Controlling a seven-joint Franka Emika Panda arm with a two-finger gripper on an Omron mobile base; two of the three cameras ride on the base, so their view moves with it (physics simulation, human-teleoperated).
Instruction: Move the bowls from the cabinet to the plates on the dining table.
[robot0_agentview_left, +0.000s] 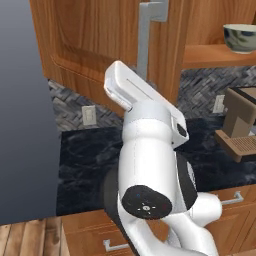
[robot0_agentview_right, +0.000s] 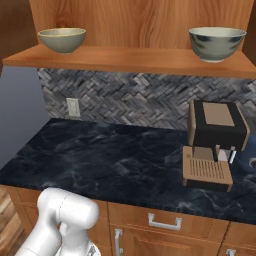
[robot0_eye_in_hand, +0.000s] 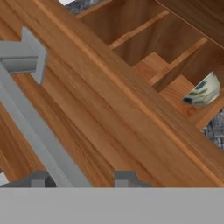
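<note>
Two bowls stand upright, mouths up, on the wooden shelf (robot0_agentview_right: 130, 59) of the cabinet. In the right base view a yellowish bowl (robot0_agentview_right: 62, 40) sits at the upper left of the frame and a grey-white bowl with dark mottling (robot0_agentview_right: 217, 43) at the upper right, well apart from each other. Being round, neither has a long axis to speak of. In the left base view the mottled bowl (robot0_agentview_left: 241, 38) shows at the upper right edge, cut off by the frame.

The cabinet door (robot0_agentview_left: 100, 50) hangs open in the upper middle of the left base view, its grey bar handle (robot0_agentview_left: 145, 40) running up and down, and the white arm covers the lower part of the handle. In the hand view the handle (robot0_eye_in_hand: 33, 118) runs as a slanted grey bar from the upper left down toward the bottom, passing between the two dark finger tips of the pincer (robot0_eye_in_hand: 81, 180). The tips (robot0_eye_in_hand: 124, 178) stand a little apart on either side of the bar; whether they touch it is hard to make out.

A mottled bowl (robot0_eye_in_hand: 202, 90) shows at the right edge of the hand view, tilted by the camera's roll and far up and right of the pincer, past the door's edge. A brown coffee machine (robot0_agentview_right: 212, 145) stands on the dark marble counter (robot0_agentview_right: 100, 160) below the shelf.
</note>
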